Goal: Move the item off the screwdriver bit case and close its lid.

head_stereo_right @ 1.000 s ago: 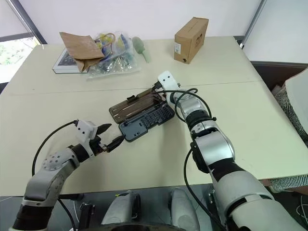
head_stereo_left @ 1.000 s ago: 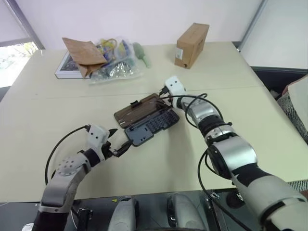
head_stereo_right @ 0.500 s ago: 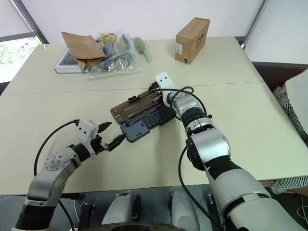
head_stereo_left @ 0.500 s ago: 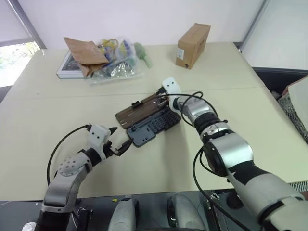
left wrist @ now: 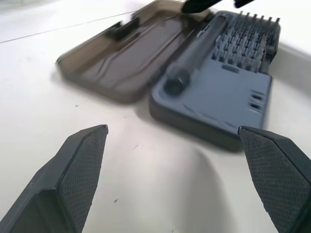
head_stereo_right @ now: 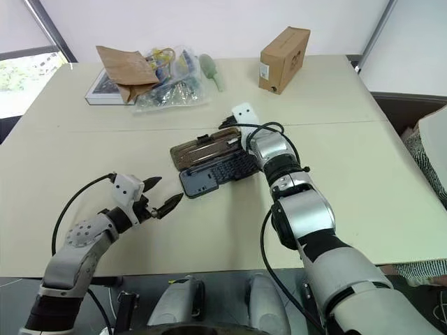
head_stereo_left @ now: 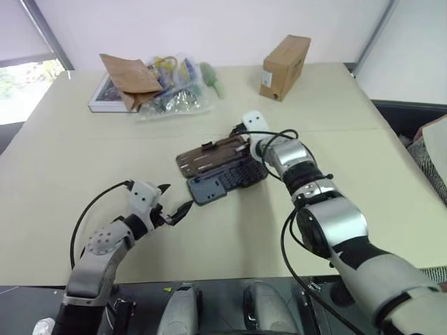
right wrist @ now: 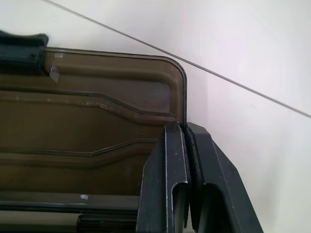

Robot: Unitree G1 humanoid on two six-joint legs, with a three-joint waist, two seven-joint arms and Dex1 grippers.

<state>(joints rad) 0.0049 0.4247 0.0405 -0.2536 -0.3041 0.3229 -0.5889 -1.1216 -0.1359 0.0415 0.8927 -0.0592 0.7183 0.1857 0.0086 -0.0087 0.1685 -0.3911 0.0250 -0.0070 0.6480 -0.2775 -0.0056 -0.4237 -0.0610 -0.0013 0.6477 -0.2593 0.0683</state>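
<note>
Fingers of the right gripper (right wrist: pixel 187 145), apart a second ago, are now pressed together over the open lid (head_stereo_left: pixel 209 155). Left gripper (head_stereo_left: pixel 174 202) fingers stay spread near the screwdriver bit case (head_stereo_left: pixel 227 180) mid-table (head_stereo_left: pixel 63 160). No writing is legible.

Bare table (head_stereo_left: pixel 230 230) lay between left gripper (head_stereo_left: pixel 176 209), fingers spread, and near end of screwdriver bit case (head_stereo_left: pixel 223 181). Lid (head_stereo_left: pixel 209 155) lay flat open beside tray. Right gripper (right wrist: pixel 187 145), fingers pressed together, stood at lid's corner edge. Cardboard box (head_stereo_left: pixel 284 59) and bag clutter (head_stereo_left: pixel 157 87) stood well apart, at far side.
</note>
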